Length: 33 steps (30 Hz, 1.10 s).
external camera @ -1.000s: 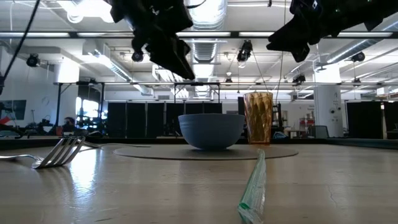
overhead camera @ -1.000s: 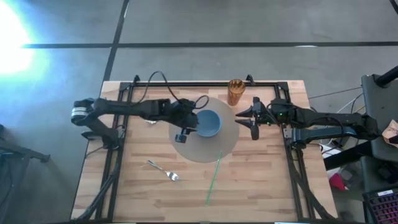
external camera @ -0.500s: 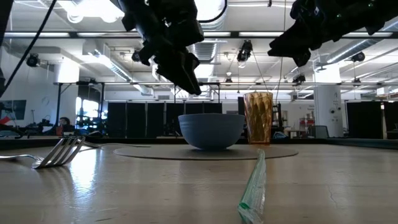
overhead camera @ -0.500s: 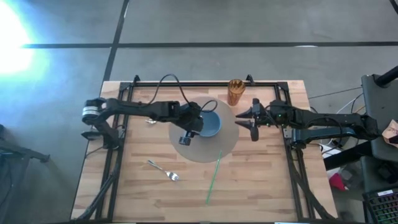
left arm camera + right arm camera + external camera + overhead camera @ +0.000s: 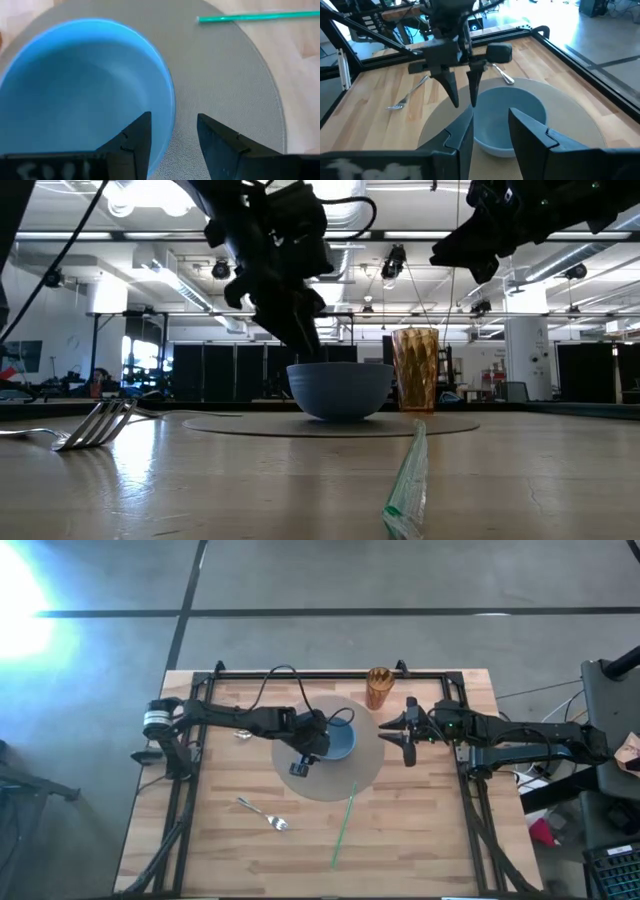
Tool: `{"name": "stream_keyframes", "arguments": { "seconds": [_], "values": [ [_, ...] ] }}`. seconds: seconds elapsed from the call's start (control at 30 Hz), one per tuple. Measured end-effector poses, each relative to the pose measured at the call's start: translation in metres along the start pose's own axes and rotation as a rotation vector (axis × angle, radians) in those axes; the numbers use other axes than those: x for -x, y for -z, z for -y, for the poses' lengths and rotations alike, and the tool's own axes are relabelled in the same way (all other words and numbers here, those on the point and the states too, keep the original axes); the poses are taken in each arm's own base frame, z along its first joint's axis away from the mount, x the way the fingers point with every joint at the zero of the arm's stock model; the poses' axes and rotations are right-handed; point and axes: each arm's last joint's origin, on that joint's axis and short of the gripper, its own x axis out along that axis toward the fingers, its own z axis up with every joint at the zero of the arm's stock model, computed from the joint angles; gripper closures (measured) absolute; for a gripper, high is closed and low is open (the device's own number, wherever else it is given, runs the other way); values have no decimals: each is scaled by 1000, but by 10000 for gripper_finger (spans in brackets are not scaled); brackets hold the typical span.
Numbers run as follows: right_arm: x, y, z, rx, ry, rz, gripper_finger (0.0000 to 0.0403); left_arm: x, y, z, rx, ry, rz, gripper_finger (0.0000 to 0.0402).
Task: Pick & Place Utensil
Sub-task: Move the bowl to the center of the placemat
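Note:
A blue bowl [image 5: 340, 739] sits on a round grey mat [image 5: 330, 783]. My left gripper [image 5: 172, 135] is open and points down over the bowl's left rim [image 5: 169, 107]. One finger hangs over the bowl's inside, the other over the mat. In the low view its tips [image 5: 305, 340] hang just above the rim, touching nothing. A fork [image 5: 263, 813] and a green straw [image 5: 344, 826] lie on the wood toward the near edge. A spoon [image 5: 501, 74] lies left of the mat. My right gripper [image 5: 397, 737] is open and hovers at the mat's right edge.
An amber ribbed cup [image 5: 378, 687] stands upright at the mat's far edge, close to the right gripper. A black frame rail [image 5: 190, 790] runs along the table's sides and far edge. Bare wood lies along the near edge around the fork and straw.
My left gripper has come down to the bowl's left rim, with barely any move sideways. It stays open. The right arm has kept still, and the bowl, fork and straw have not moved.

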Motion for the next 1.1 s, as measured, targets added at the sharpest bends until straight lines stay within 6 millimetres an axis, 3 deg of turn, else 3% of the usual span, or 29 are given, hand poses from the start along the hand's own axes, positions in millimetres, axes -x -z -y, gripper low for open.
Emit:
{"name": "stream_keyframes", "arguments": {
  "seconds": [0.47, 1.1],
  "values": [
    [0, 1, 0, 4, 1, -2, 302, -5, 3, -1, 0, -38, -33, 257],
    [0, 1, 0, 4, 1, -3, 325, -11, 8, 0, -8, -25, -69, 361]
  ]
}}
